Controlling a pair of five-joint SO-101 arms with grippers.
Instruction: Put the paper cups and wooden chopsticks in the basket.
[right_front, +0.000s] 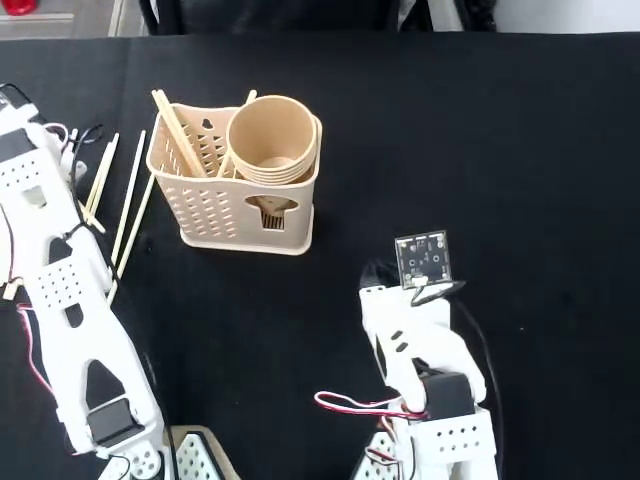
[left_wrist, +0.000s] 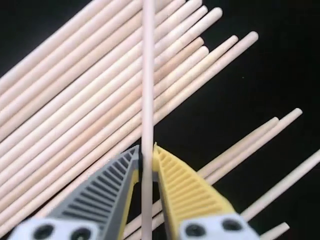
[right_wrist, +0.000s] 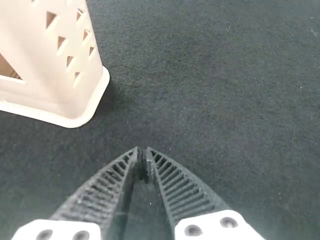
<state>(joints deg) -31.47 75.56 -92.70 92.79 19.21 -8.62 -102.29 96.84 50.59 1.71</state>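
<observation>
A beige perforated basket (right_front: 205, 205) stands on the black table and holds stacked paper cups (right_front: 272, 140) and a few wooden chopsticks (right_front: 178, 132). More loose chopsticks (right_front: 128, 200) lie on the cloth to its left, beside the left arm. In the left wrist view my left gripper (left_wrist: 146, 151) is shut on a single chopstick (left_wrist: 148, 75), held above a pile of chopsticks (left_wrist: 90, 105). My right gripper (right_wrist: 142, 152) is shut with nothing in it, low over the cloth, near a corner of the basket (right_wrist: 55, 65).
The right arm (right_front: 425, 350) sits at the front, below and right of the basket. The left arm (right_front: 60, 300) runs along the table's left edge. Open black cloth stretches to the right of the basket.
</observation>
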